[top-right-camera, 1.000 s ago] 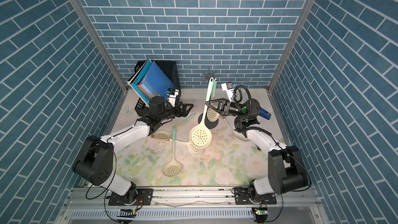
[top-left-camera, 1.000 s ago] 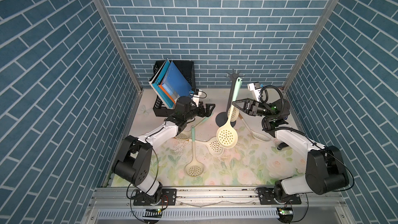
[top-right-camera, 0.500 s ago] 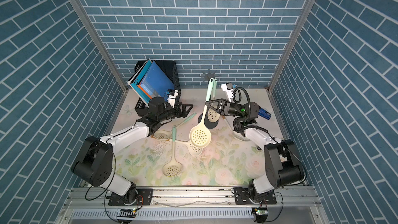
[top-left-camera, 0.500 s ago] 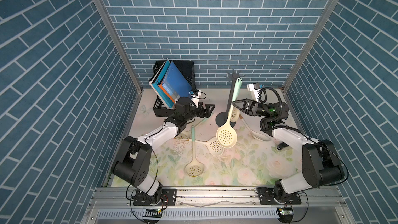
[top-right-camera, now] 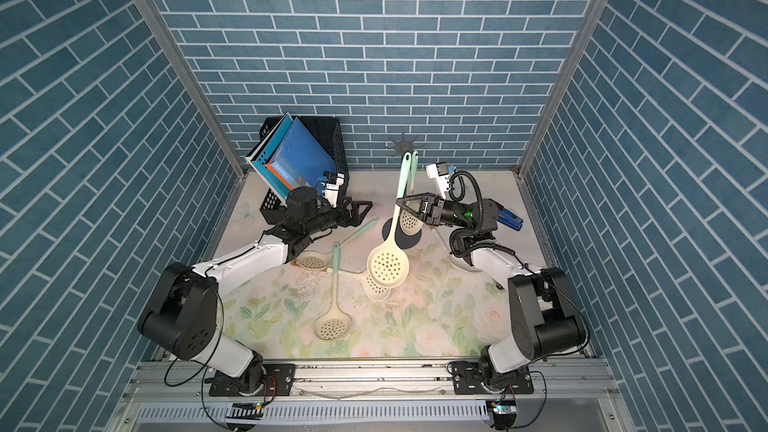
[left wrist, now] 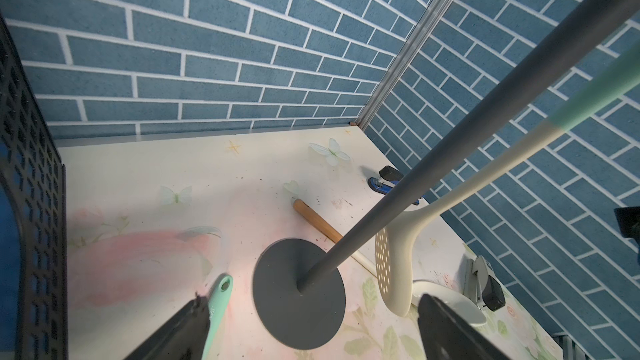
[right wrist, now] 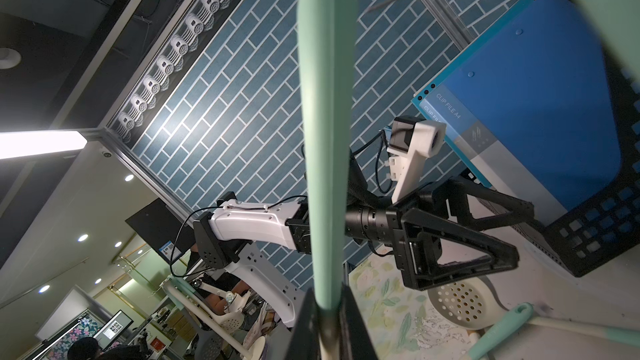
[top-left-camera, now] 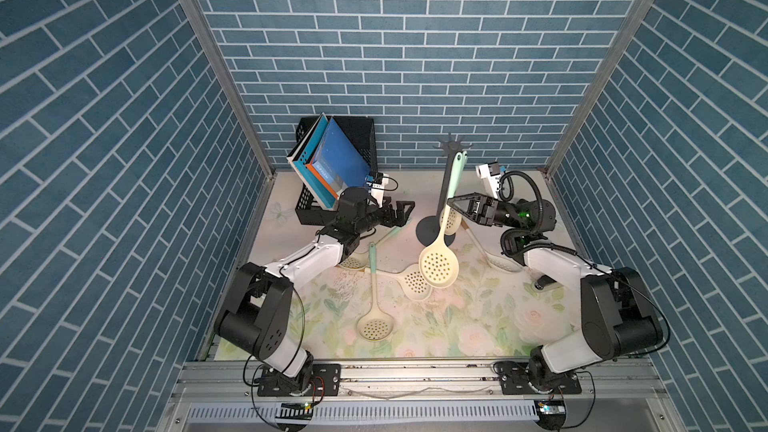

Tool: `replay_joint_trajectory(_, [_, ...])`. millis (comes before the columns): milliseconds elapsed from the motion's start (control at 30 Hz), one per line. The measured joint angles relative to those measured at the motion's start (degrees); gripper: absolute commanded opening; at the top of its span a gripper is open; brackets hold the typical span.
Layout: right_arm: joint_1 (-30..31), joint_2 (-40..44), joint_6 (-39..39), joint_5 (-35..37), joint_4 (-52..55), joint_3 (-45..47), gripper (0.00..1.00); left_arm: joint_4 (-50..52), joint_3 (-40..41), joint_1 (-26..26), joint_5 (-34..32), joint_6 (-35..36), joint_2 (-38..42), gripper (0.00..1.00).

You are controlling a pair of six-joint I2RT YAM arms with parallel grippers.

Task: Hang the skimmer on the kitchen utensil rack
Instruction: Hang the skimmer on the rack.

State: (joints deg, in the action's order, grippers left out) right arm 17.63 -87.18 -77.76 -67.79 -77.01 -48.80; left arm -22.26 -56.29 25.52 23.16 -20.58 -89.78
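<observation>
Nearest the rail, loose skimmers [top-left-camera: 374, 325] lie untouched on the floral tabletop [top-left-camera: 478, 326]. Above them hangs the cream bowl of the held skimmer [top-left-camera: 438, 265], lifted clear of the table. The right gripper [top-left-camera: 450, 200] is clamped on its handle about where cream turns to mint (the right wrist view shows the mint shaft [right wrist: 327, 133] pinched between the closed jaws). Opposite, the left gripper [top-left-camera: 407, 214] hovers low beside the round base of the kitchen utensil rack [top-left-camera: 446, 184], its jaws spread wide with nothing in them. A second skimmer [left wrist: 394, 271] already dangles from the rack, its bowl just above the base. At the back stands the black mesh file box [top-left-camera: 361, 139] with its blue folders [top-left-camera: 336, 160].

I judge the step in hand to be the hanging itself. The held handle's tip sits just under the star crown, beside the hung one's tip, but whether its hole has caught a hook is too small to tell. The next move calls for threading the hole over a free hook, then releasing gently so the thin pole does not rock.

Against a second ago, hardly anything differs. The skimmer, both grippers and the rack sit almost exactly where they were.
</observation>
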Motion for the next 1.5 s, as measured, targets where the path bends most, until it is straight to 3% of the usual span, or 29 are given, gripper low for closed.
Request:
replay_joint_trajectory(1367, [0.1, -11.8, 3.3, 0.8, -7.5, -4.3, 0.0, 0.1, 1.4, 0.0, 0.3, -0.2, 0.7, 1.0])
replay_joint_trajectory(1500, [0.1, -13.0, 3.9, 0.9, -8.1, -5.2, 0.12, 0.0, 2.9, 0.0, 0.2, -0.6, 2.4, 1.0])
